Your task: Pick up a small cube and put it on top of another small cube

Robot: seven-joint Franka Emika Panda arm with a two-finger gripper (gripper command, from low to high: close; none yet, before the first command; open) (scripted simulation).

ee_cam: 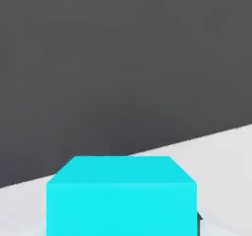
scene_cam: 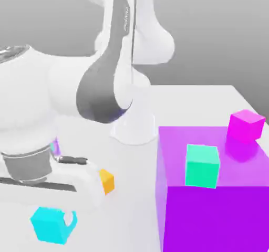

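The small cyan cube (scene_cam: 48, 226) sits low at the exterior view's left, just under my hand. My gripper (scene_cam: 57, 222) is shut on it, with one fingertip (scene_cam: 71, 219) against the cube's side. In the hand view the cyan cube (ee_cam: 121, 195) stands very close, right between the jaws, over the white table. The small magenta-pink cube (scene_cam: 246, 125) rests on the far right corner of the big purple block (scene_cam: 210, 214), well away from my gripper.
A teal-green cube (scene_cam: 202, 165) sits on the purple block's top near its front edge. A small orange cube (scene_cam: 107, 181) lies on the white table (scene_cam: 131, 214) beside my hand. The arm's white base (scene_cam: 134, 122) stands behind.
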